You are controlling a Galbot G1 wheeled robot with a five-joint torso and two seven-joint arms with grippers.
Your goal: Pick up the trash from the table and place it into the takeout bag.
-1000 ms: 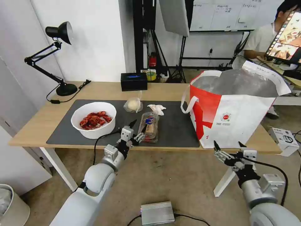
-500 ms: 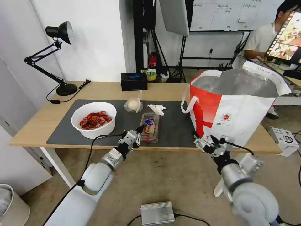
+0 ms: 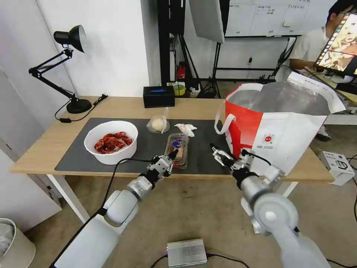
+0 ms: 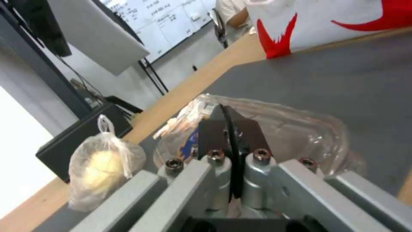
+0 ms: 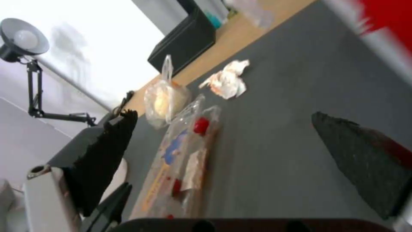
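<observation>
Light wood formed the tabletop [image 3: 44, 149], which carried a dark grey mat [image 3: 208, 149] across the middle of the frame. At upper left a black desk lamp [image 3: 68, 67] stood on the bare wood. Right of it, on the mat, sat the white bowl of red shells [image 3: 111, 142]. Behind, at upper centre, the black tissue box [image 3: 158, 96] rested on the wood. In front of it lay the small clear bag with a pale lump [image 3: 158, 124], and just beside that the crumpled white tissue [image 3: 185, 128]. The clear clamshell tray [image 3: 178, 147] lay nearer the front edge. The left tool [image 3: 170, 156] reached over that edge and met the tray's near left corner; in the left wrist view its fingers [image 4: 229, 135] stood pressed together, hiding part of the tray [image 4: 292, 129] behind them. Whether they pinched the plastic could not be made out. The right tool [image 3: 219, 152] hovered over the mat between tray and takeout bag [image 3: 275, 137], spread wide, with nothing between its fingers. The bag stood at right, its top open and its far side just inside the frame edge.
</observation>
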